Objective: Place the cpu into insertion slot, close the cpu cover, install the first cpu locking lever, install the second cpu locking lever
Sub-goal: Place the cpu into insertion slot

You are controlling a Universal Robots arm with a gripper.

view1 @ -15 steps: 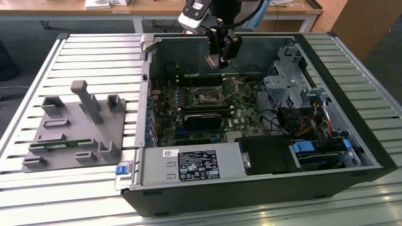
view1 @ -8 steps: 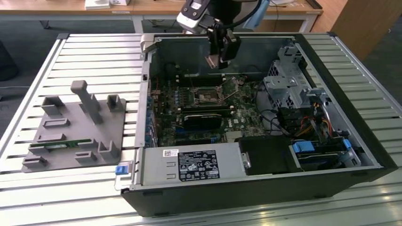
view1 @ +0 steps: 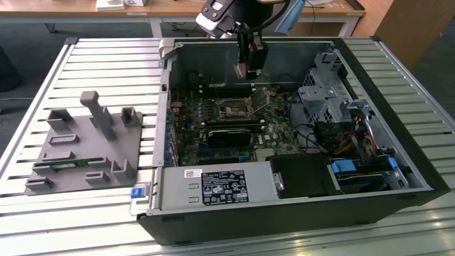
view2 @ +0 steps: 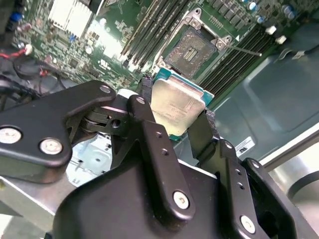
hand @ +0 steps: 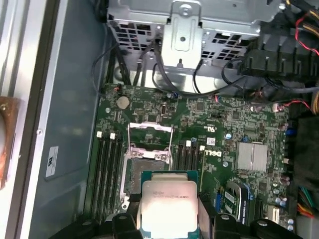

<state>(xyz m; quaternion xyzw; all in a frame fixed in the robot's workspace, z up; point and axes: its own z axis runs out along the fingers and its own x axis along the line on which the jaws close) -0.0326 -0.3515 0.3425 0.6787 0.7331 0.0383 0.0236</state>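
In the exterior view, the hand (view1: 250, 70) hangs inside the open computer case (view1: 284, 218), which lies on its side on the slatted tabletop (view1: 71, 229). The hand's tip is above the green board (view1: 274, 120), near the case's far wall. The insertion slot (view1: 235, 108) sits lower on the board, nearer the camera. A metal drive cage (view1: 323, 96) crowds the board on the exterior view's right. A grey fixture (view1: 85, 144) rests on the tabletop at the exterior view's left, well apart from the case.

In the second wrist view, 2 black fingers (view2: 144, 89) are set wide on the cpu (view2: 174, 107), gripping it by opposite edges with its metal top toward the camera. Beyond the chip, the insertion slot (view2: 192, 50) lies bare with its dark centre uncovered, apart from the cpu. Long memory slots (view2: 149, 25) flank the socket on both sides, leaving little open board at its edges.

In the first wrist view, the cpu (hand: 169, 206) is held above the board, and in the picture its edge overlaps the near edge of the insertion slot (hand: 142, 164). The cpu cover (hand: 150, 127) stands swung up at the slot's far edge, showing its square window. A finned heatsink (hand: 252, 155) sits on the board, well apart from the socket.
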